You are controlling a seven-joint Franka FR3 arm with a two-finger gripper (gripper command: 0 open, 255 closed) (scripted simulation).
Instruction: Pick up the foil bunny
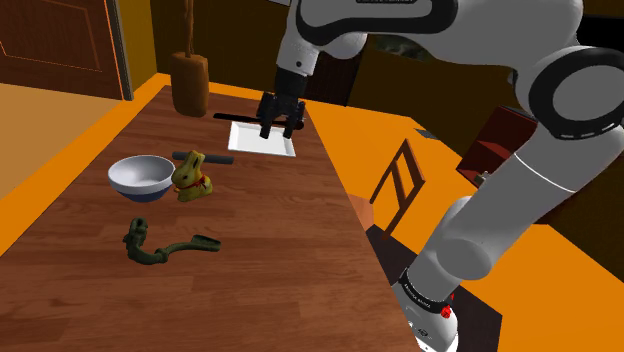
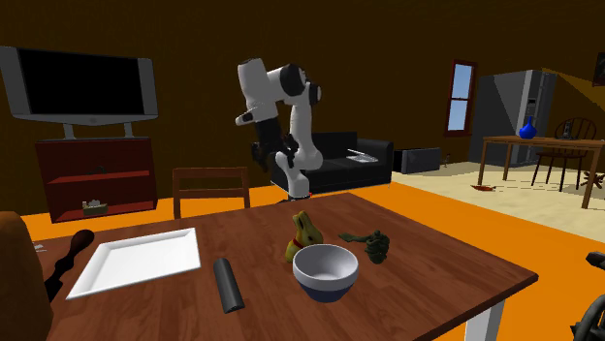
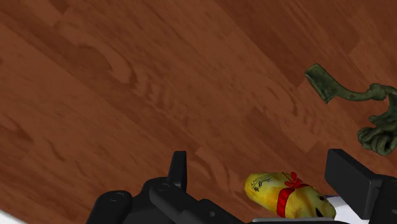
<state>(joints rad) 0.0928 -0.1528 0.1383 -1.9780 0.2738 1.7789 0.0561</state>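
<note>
Wrist view: my black gripper (image 3: pixel 261 159) spread, empty; gold foil bunny with red ribbon (image 3: pixel 286 194) ahead.
Risk: my off-centre descent may topple it against the round white-and-blue bowl (image 1: pixel 140 172).

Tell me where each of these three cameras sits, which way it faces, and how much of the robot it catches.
Shoulder view: beside and behind the arm's base, looking down over the table; the whole arm shows.
Second exterior view: across the table, facing the arm, bowl nearest.
Wrist view: on the hand, looking down at the table; both open fingers show.
Shared: all three show the foil bunny.
</note>
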